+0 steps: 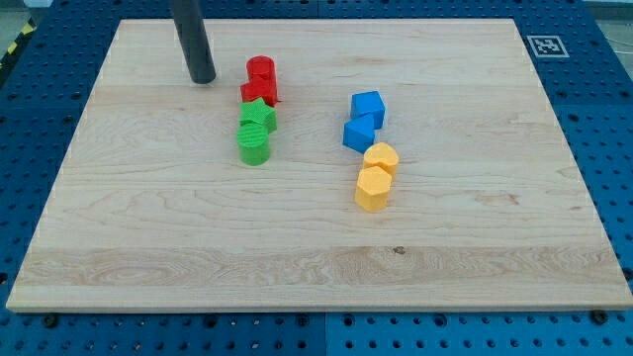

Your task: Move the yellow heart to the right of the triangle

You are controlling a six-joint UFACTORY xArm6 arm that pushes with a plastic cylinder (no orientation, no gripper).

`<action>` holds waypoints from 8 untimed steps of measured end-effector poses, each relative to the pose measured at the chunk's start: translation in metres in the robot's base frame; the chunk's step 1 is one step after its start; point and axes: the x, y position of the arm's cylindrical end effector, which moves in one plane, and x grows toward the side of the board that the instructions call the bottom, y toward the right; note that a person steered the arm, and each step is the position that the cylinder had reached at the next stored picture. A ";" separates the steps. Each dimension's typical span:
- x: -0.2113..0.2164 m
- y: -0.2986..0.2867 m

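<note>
Currently my tip rests on the table near the view's top left, just left of the upper red block, touching no block; the tool is a bare rod, holds nothing. Red blocks and two green blocks form a column. Yellow heart sits right of centre, touching the yellow hexagon-like block below, blue blocks just above; which is the triangle, cannot tell.

Straight dark grey rod, smooth, cylindrical, matte; my tip blunt, same width as shaft.
</note>
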 end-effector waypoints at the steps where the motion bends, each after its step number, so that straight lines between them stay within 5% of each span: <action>1: 0.002 0.000; 3: 0.034 -0.002; 6: 0.181 -0.002; 8: 0.247 0.074</action>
